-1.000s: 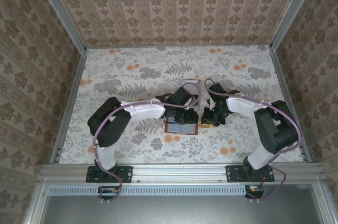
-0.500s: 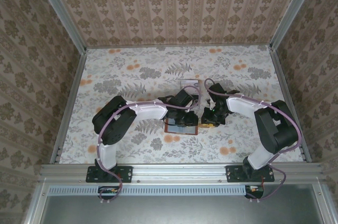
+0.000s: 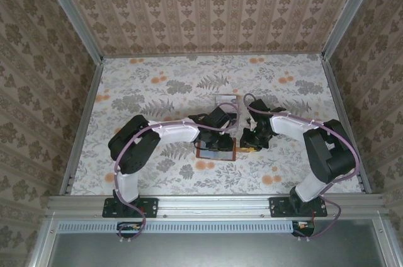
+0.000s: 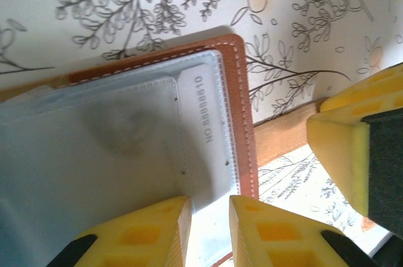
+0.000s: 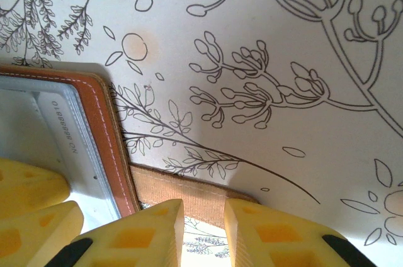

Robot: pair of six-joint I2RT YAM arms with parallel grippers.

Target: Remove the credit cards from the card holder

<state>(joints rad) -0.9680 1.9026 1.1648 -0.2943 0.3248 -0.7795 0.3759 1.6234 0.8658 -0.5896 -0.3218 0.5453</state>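
**Colleague:** Where's the card holder [image 3: 220, 153] on your screen?

**Me:** It's lying open and flat on the bench [image 3: 157, 84], near the middle, between my two arms. On the left wrist camera I see its brown stitched border and the pale lining inside.

**Colleague:** Any card showing?

**Me:** One pale card [image 4: 200, 106], with a number printed along its edge. It's tucked in the pocket right beside the border.

**Colleague:** And your left pincer [image 4: 210, 210]?

**Me:** It's down on the lining at that pocket, fingers a narrow slot apart. Pale material shows in the slot, and I cannot tell whether it grips anything.

**Colleague:** The right pincer [image 5: 203, 213]?

**Me:** That one's just beside the holder's right edge, tips on the tan strap [image 5: 182, 194] that comes out from under the border. Its fingers stand slightly apart. The strap runs across the gap and bench cloth shows through it, so nothing is clamped.

**Colleague:** How close are the two?

**Me:** Very near. Each wrist camera catches the other's yellow fingers.
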